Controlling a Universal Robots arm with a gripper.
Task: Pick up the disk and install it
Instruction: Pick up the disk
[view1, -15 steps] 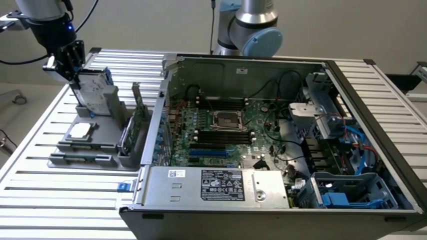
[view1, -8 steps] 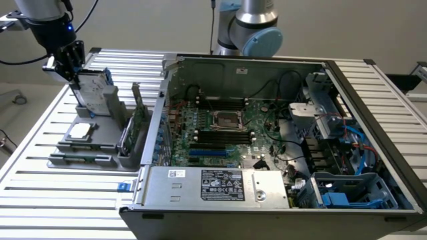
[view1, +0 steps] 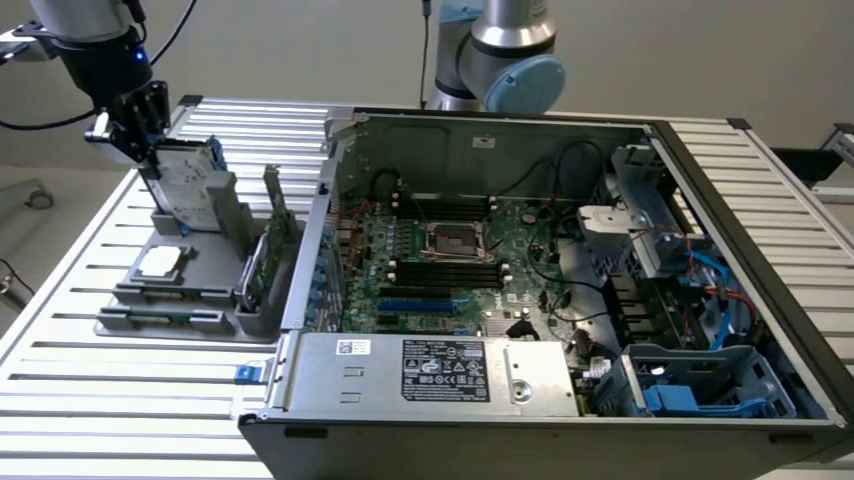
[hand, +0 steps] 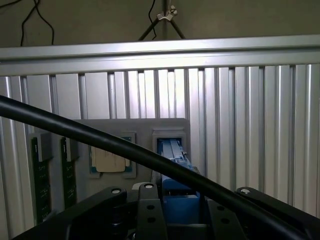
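The disk (view1: 191, 170) stands on edge, silver-grey with a blue carrier frame, at the back corner of the table on the exterior view's left. Its lower end is in or just above the upright slot of the grey holder (view1: 203, 212); I cannot tell which. My gripper (view1: 144, 128) grips its upper end from the exterior view's left. In the wrist view the blue frame of the disk (hand: 174, 167) sits between my black fingers (hand: 148, 210), and the gripper (hand: 177, 202) is shut on it.
A grey fixture tray (view1: 128, 326) carries a small square chip (view1: 160, 262) and upright green cards (view1: 276, 250). An open computer case (view1: 363, 138) fills the middle, with a blue drive cage (view1: 707, 382) at its front on the exterior view's right. A second arm (view1: 501, 60) stands behind. A black cable (hand: 100, 142) crosses the wrist view.
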